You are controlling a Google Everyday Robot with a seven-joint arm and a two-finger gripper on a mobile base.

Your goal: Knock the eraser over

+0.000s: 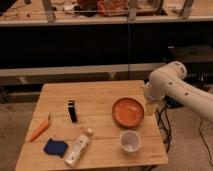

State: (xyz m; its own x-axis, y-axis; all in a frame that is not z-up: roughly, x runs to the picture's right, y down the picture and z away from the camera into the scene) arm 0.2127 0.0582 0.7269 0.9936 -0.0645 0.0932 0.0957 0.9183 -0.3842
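Gripper (pixel 150 108) rt of bowl (pixel 128 111) (eraser (pixel 72 110) beyond)

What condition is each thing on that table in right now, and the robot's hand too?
eraser: standing upright, untouched.
plastic bottle: lying on its side.
cup: upright, looks empty.
bowl: upright, looks empty.
carrot: lying flat.
blue lump: lying beside the bottle.
gripper: by the table's right edge, jaws open, holding nothing.

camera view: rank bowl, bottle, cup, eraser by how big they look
Orange bowl, clear bottle, white cup, black eraser. Bottle and cup look close, so that pair is unsure. Gripper hangs right of the bowl.
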